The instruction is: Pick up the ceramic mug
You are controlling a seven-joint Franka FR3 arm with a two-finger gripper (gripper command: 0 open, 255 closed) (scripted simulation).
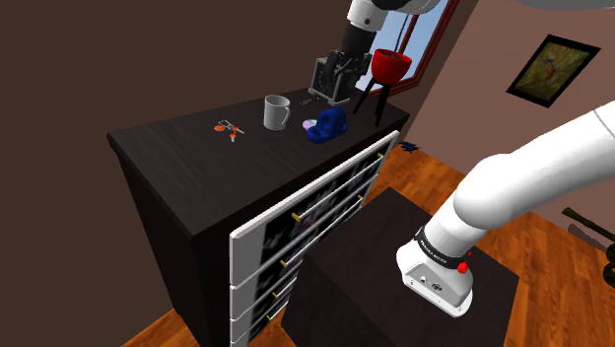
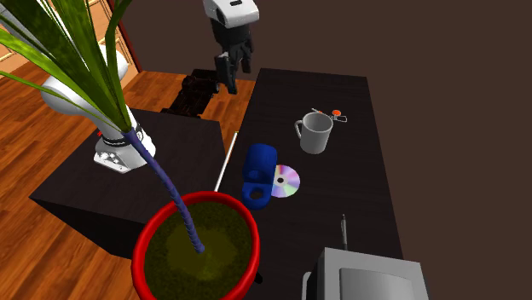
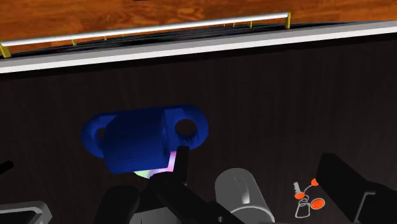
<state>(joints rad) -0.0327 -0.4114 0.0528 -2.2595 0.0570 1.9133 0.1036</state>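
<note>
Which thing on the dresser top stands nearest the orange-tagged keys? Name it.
The grey mug, standing upright: the keys lie right beside it, while the blue object and the shiny disc lie farther off.

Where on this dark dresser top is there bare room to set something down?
The widest bare patch is the dark dresser top beyond the grey mug and the orange-tagged keys. A narrower bare strip lies along the wall between the mug and the grey box. It is crowded around the blue block, the shiny disc and the red plant pot.
</note>
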